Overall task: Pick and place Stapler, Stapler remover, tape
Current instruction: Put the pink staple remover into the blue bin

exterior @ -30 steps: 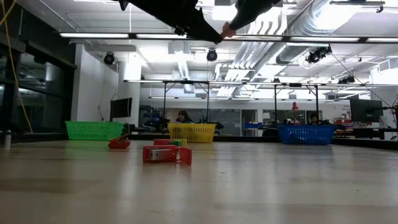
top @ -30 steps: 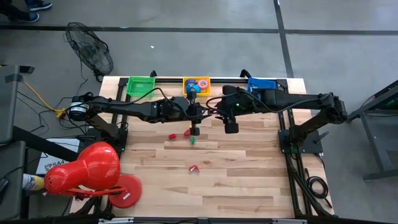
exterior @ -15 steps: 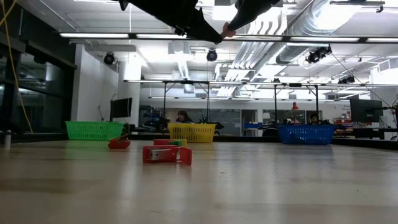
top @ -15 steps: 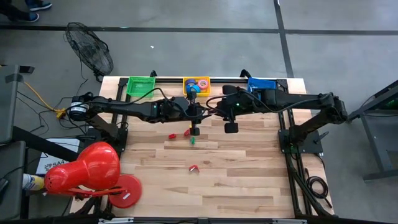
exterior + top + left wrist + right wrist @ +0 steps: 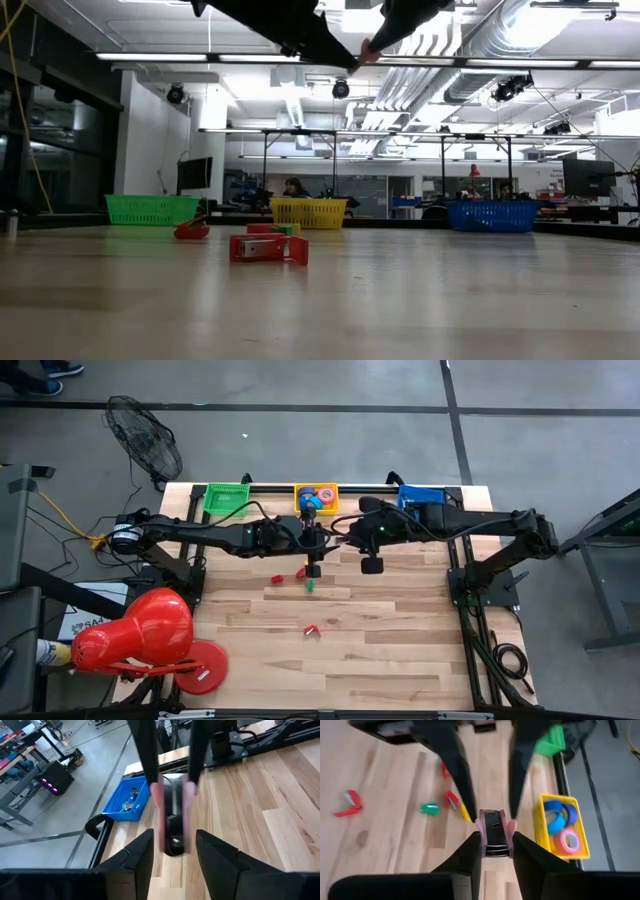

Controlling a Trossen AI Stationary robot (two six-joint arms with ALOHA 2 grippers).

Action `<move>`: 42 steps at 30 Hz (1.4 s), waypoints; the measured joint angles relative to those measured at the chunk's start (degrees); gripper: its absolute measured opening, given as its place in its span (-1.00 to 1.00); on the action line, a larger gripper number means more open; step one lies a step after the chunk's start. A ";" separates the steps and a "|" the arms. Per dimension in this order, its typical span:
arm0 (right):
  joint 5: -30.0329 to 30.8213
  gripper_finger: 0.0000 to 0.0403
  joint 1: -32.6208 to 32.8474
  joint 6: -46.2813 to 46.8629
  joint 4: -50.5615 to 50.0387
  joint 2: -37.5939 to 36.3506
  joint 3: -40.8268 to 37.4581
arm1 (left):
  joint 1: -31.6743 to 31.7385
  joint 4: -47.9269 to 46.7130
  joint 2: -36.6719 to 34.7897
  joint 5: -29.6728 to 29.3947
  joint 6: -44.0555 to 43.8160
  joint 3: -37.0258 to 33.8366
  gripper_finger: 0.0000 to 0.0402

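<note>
Along the far edge of the table (image 5: 400,650), in a row and well apart: green basket (image 5: 227,497), yellow basket (image 5: 540,827), blue basket (image 5: 122,814). Inside the yellow basket: the tape (image 5: 562,840), one pink-red roll lying flat near one end, blue rolls crowded together beside it at the other. Inside the blue basket: a few small dark and pale bits, too small to tell. In the air above the middle of the table, in front of the yellow basket: the stapler (image 5: 494,832), dark, between both arms meeting nose to nose. Clamped on one end of it, fingers narrow and pressed to its sides: the right gripper (image 5: 495,837). Around the other end, fingers parted wider and flanking it with a thin gap on each side: the left gripper (image 5: 174,836). On the bare wood below and towards the near side, outside every basket: small red, green and yellow pieces (image 5: 430,808) close together. Farther off, alone on the planks: the red stapler remover (image 5: 348,804).
</note>
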 joint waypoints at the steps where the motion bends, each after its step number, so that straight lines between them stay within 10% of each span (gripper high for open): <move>1: 0.86 -0.61 -0.11 0.45 -0.52 0.00 0.00 | 0.00 -0.18 0.00 -0.08 0.48 0.00 -0.28; 22: 9.92 -0.58 -26.06 18.72 -18.14 0.02 -4.87 | -0.02 -3.88 0.00 -3.41 0.93 -0.02 -0.27; 42: 4.76 -0.55 -53.19 26.04 8.98 0.02 -28.93 | -0.02 -7.07 0.00 -3.32 -1.93 -0.02 -0.27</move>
